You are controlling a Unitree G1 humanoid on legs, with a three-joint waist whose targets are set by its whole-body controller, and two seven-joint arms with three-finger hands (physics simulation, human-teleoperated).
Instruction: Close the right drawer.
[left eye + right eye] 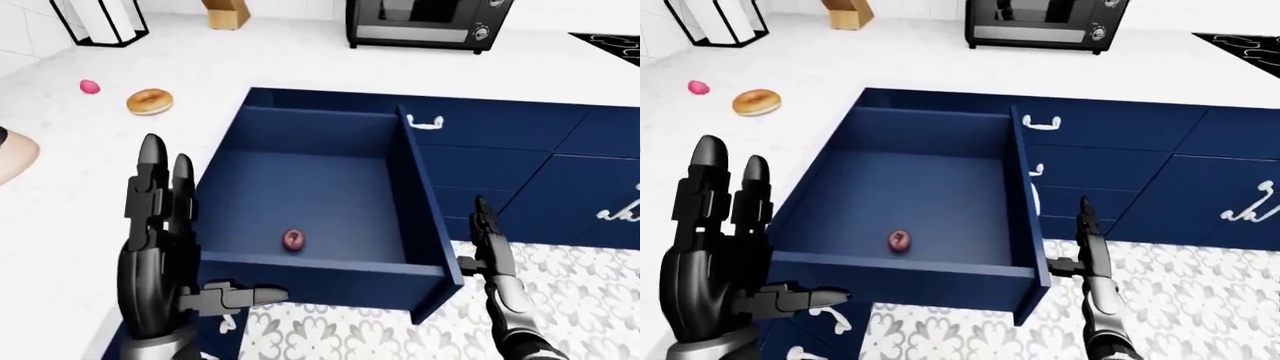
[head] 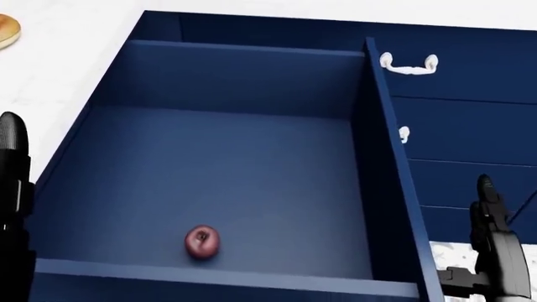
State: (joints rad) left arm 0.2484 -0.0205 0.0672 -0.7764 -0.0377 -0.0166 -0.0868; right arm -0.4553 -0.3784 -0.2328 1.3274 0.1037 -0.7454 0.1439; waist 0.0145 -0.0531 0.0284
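Observation:
The right drawer [image 1: 322, 279] is navy blue and stands pulled far out of the white counter, above the floor. A small dark red fruit [image 1: 295, 239] lies on its bottom close to the front panel, also plain in the head view as the fruit [image 2: 201, 242]. My left hand [image 1: 168, 196] is black and open, fingers upright, at the left end of the front panel. My right hand [image 1: 487, 236] is open too, fingers pointing up, just right of the panel's right corner. Neither hand holds anything.
A doughnut [image 1: 150, 101] and a small pink thing [image 1: 89, 86] lie on the white counter at upper left. A toaster oven [image 1: 425, 22] and a knife block [image 1: 225, 13] stand along the top. Shut navy drawers with white handles [image 1: 427, 122] lie to the right, above a patterned floor [image 1: 585, 300].

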